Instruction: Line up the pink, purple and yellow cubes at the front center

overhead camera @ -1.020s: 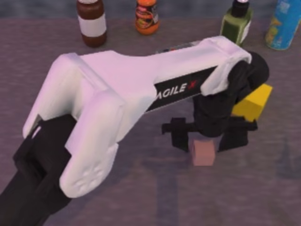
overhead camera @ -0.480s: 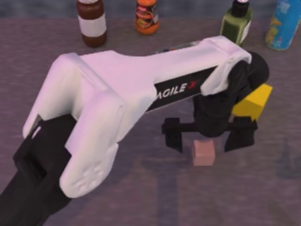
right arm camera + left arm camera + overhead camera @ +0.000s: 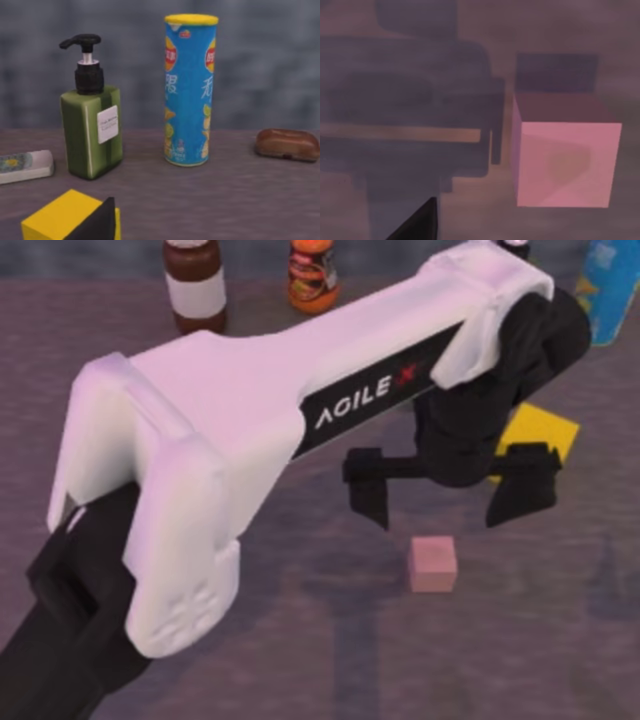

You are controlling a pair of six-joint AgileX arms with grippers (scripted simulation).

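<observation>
— Where do we have the left gripper [image 3: 450,495]?

— Raised above the worktop's middle, fingers spread wide and holding nothing. The pink cube [image 3: 433,564] sits free on the worktop [image 3: 560,640] just in front of them, towards the front edge.

— And the yellow cube [image 3: 543,430]?

— Behind the gripper, partly hidden, towards the right edge. We see no purple cube. We cannot tell how the right gripper's fingers stand.
</observation>
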